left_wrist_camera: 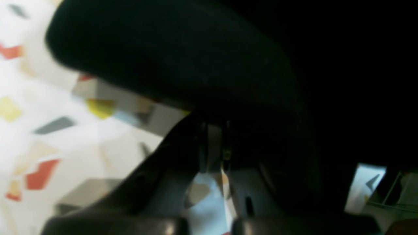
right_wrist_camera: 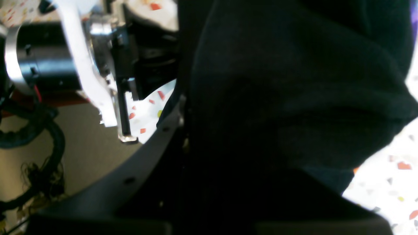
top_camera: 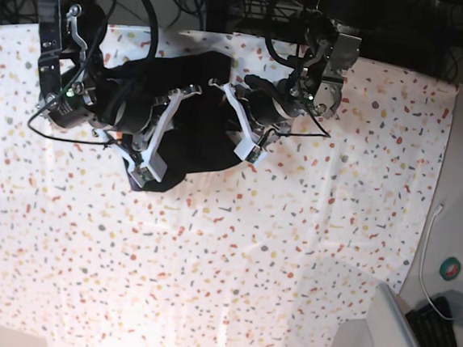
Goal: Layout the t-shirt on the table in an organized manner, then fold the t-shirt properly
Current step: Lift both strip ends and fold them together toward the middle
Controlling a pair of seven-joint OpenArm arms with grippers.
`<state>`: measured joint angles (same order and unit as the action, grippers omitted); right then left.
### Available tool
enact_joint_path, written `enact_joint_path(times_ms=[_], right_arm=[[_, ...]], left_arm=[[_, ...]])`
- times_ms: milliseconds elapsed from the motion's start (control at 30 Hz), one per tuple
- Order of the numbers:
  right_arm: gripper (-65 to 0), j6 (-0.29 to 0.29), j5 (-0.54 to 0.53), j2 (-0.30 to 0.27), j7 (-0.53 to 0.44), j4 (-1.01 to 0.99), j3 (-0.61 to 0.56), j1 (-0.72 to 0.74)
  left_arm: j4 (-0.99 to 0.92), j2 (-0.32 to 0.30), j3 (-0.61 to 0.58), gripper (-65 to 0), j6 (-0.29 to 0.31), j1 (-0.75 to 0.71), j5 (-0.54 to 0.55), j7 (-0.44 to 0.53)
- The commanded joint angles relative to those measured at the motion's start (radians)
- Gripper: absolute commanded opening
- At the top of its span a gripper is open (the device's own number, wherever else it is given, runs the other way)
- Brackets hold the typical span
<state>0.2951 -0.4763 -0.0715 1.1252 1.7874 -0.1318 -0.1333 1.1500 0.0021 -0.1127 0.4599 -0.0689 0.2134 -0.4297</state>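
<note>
The black t-shirt (top_camera: pixel 198 134) hangs bunched in a dark lump between my two arms over the back middle of the speckled table (top_camera: pixel 208 261). My left gripper (top_camera: pixel 227 112) reaches in from the right and my right gripper (top_camera: pixel 178 116) from the left, both buried in the cloth. In the left wrist view the t-shirt (left_wrist_camera: pixel 196 58) drapes over the shut left gripper (left_wrist_camera: pixel 215 147), above the table (left_wrist_camera: pixel 49 130). Black t-shirt (right_wrist_camera: pixel 294 98) fills the right wrist view, pinched in the right gripper (right_wrist_camera: pixel 184 130). No print or tag shows.
The table cover ends at the right, where a grey-white surface carries a white cable (top_camera: pixel 425 255), a round green and red object (top_camera: pixel 450 268) and a black keyboard (top_camera: pixel 444 342). Dark equipment and cables line the back edge.
</note>
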Motion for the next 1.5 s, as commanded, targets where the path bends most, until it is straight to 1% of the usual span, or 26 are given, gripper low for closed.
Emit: enact_joint_path(times_ms=[0,200,367,433,700,900,1000,1100,1133,1267,1400,1467], right_arm=[[-65.0,0.002,-0.008,-0.007,-0.012,0.004,0.005,0.014],[-65.0,0.002,-0.008,0.019,-0.01,-0.027,0.002,0.022],[-65.0,0.002,-0.008,0.022,-0.007,-0.027,0.002,0.022],[-65.0,0.002,-0.008,0.031,-0.004,-0.028,0.001,0.022],[-65.0,0.002,-0.008,0.034,0.02,-0.028,0.001,0.01],[-65.0,0.002,-0.009,0.035,0.02,-0.028,0.001,0.007],[-65.0,0.002,-0.009,0.035,0.019,-0.03,-0.041,0.007],[-65.0,0.002,-0.009,0.043,0.009,-0.03,-0.07,0.008],[-65.0,0.002,-0.008,0.052,0.009,-0.033,-0.072,0.008],[-65.0,0.002,-0.008,0.057,0.008,-0.074,-0.072,0.017],[-65.0,0.002,-0.008,0.055,-0.04,-0.099,-0.072,0.022],[-65.0,0.002,-0.008,0.055,-0.049,-0.099,-0.072,0.022]], left_arm=[[0.006,-0.003,0.003,-65.0,-0.026,0.004,-0.03,-0.019],[0.006,-0.003,0.003,-65.0,-0.026,0.004,-0.032,-0.018],[0.006,-0.003,0.003,-65.0,-0.026,0.004,-0.03,-0.018],[0.006,-0.003,0.003,-65.0,-0.026,0.004,-0.033,-0.018],[0.006,-0.004,0.003,-65.0,-0.031,0.004,-0.033,-0.018],[0.006,-0.004,0.003,-65.0,-0.031,0.004,-0.03,-0.016],[0.006,-0.004,0.003,-65.0,-0.031,0.004,-0.032,-0.016],[0.006,-0.004,0.003,-65.0,-0.031,0.004,-0.03,-0.018],[0.006,-0.004,0.003,-65.0,-0.031,0.004,-0.03,-0.019],[0.008,-0.004,0.003,-65.0,-0.031,0.004,-0.03,-0.021],[0.008,-0.006,0.003,-65.0,-0.031,0.001,-0.03,-0.021],[0.008,-0.014,0.003,-65.0,-0.031,0.001,-0.03,-0.021]])
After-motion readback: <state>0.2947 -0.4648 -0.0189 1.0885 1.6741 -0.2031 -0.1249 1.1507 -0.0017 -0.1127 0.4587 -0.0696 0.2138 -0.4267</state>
